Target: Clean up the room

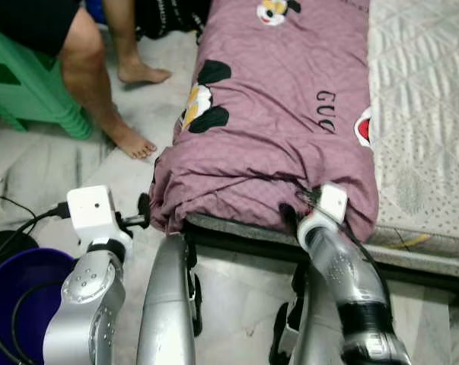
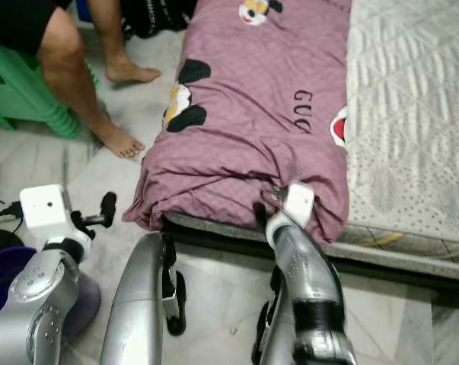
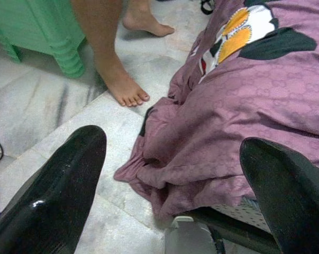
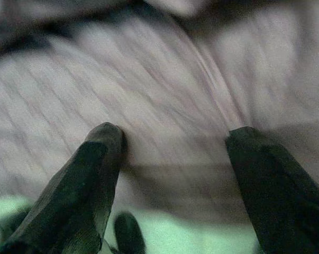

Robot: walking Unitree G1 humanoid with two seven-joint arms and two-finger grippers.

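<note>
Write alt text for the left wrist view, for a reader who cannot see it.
Between the open left claw's two black fingers, a mauve cartoon-print blanket spills off the bed's edge toward the pale marble floor. Beyond it are a person's bare feet and a green plastic stool.
</note>
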